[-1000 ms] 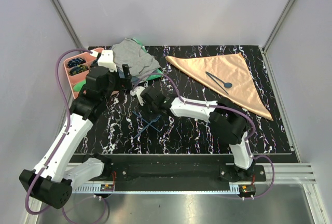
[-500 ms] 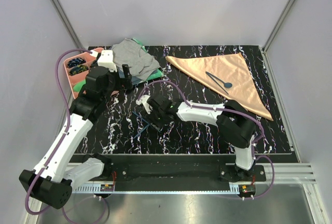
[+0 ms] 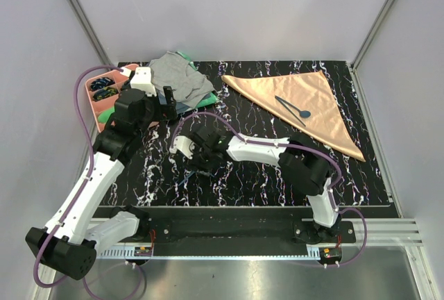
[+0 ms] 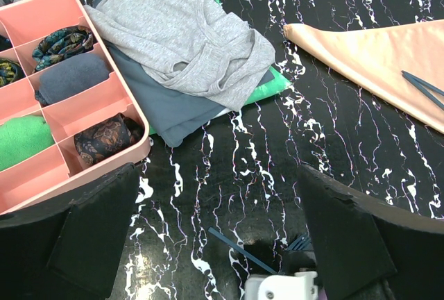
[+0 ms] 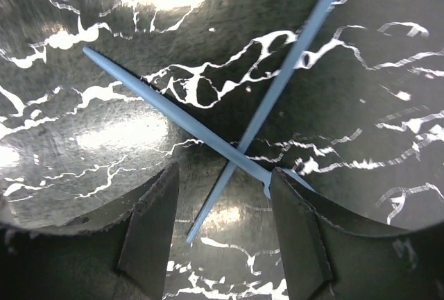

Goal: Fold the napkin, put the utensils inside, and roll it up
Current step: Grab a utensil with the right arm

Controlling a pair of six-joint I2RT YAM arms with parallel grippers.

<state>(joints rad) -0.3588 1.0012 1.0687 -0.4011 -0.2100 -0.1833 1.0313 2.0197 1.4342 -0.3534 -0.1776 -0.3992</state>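
The peach napkin lies folded into a triangle at the back right, with a dark blue spoon on it. Two more blue utensils lie crossed on the black marble table: a knife and a second slim handle. My right gripper hangs open just above their crossing, one finger on each side, holding nothing. In the left wrist view the same pair shows as a handle and fork tines. My left gripper is open and empty, hovering near the grey cloth.
A pink divided tray with small rolled cloths sits at the back left. Grey, dark and green cloths are piled beside it. The metal frame rail runs along the table's near edge.
My right gripper has opened and shifted a little left and nearer over the crossed utensils. The left arm, napkin and spoon have not moved.
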